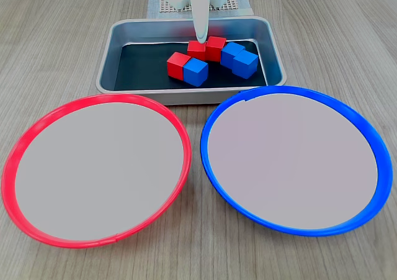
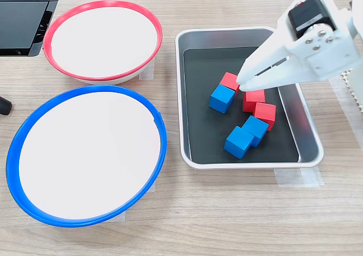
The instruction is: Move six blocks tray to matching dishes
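The silvery tray (image 1: 186, 94) (image 2: 227, 36) holds six blocks on its black bottom. A red block (image 1: 178, 64) (image 2: 229, 81) touches a blue block (image 1: 196, 72) (image 2: 221, 98). Two red blocks (image 1: 216, 47) (image 2: 265, 114) stand side by side, and two blue blocks (image 1: 245, 64) (image 2: 238, 142) adjoin them. My white gripper (image 1: 201, 38) (image 2: 241, 85) hangs over the tray, its tips just above the red block (image 1: 197, 47) (image 2: 253, 100). Its fingers meet at the tips with nothing between them. The red-rimmed dish (image 1: 99, 99) (image 2: 102, 3) and the blue-rimmed dish (image 1: 206, 137) (image 2: 85, 89) have no blocks in them.
Both dishes lie side by side close to the tray's long side. A black flat object (image 2: 22, 17) sits beyond the red-rimmed dish. A white mesh mat (image 1: 164, 5) under the arm's base lies behind the tray. Bare wooden table (image 2: 227, 210) surrounds everything.
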Robot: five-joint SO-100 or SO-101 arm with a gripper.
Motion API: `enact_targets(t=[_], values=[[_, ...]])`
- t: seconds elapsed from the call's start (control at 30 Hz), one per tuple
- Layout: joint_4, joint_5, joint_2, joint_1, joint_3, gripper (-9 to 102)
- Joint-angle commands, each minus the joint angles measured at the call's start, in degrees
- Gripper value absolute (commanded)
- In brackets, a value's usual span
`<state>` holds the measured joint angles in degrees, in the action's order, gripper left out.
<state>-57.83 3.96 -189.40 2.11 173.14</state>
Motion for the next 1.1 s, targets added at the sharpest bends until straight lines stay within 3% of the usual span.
enact_targets(t=[0.0, 0.97, 1.07], values=[[-0.1, 0.3, -1.3, 0.2, -0.2, 0], [-0.1, 0.2, -1.3, 0.2, -0.2, 0], [-0.1, -3.3, -1.3, -2.8, -0.2, 0]])
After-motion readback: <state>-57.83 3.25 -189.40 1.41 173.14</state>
